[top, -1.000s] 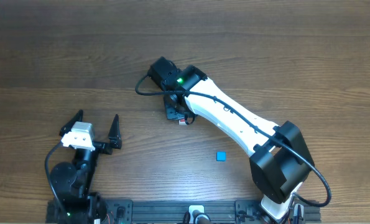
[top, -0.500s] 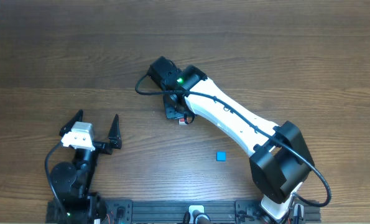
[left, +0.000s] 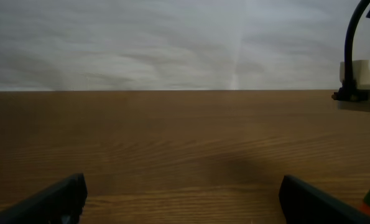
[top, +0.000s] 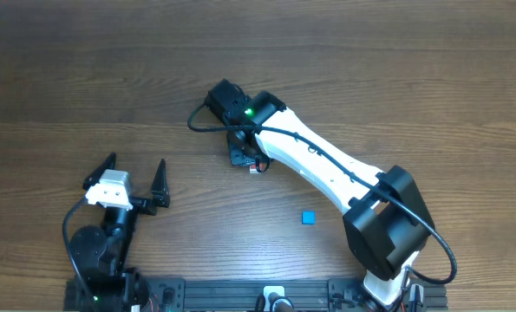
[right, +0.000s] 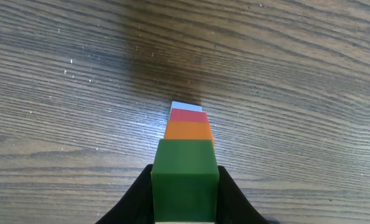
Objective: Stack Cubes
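Brown, dark-grained wood makes up the worktop (top: pixel 396 78), matte and streaked with fine lines that the right wrist view brings out closely, while the left wrist view shows it running flat to a pale wall (left: pixel 172 43). Next in bulk is the right arm (top: pixel 318 165), smooth white shells between black joints, rising from 5 o'clock and slanting toward the middle, a black cable looping at its wrist. The left arm (top: pixel 101 243), black and compact, sits folded at 7 o'clock. Its left end effector (top: pixel 136 173) has its two pointed black fingers spread wide apart with nothing between them; in its own wrist view those fingers sit at the two lower corners over bare wood. The right end effector (top: pixel 244 158) hangs just off centre toward 11 o'clock, and from above it hides the stack save a sliver of red at its 5 o'clock side. The right wrist view sets the stack out fully: a green cube (right: pixel 185 177) clamped between the black fingers (right: pixel 135 193), which press its two opposite faces, and directly beneath it an orange cube (right: pixel 188 130), a red cube (right: pixel 187 115) and a pale cube (right: pixel 186 106) at the bottom on the wood. All are plain, square-edged blocks with flat matte faces. Whether the green cube rests on the orange one or sits just above it cannot be told. Smallest in view, a blue cube (top: pixel 308 217) lies alone on the worktop, at 5 o'clock from the stack and well apart from it.
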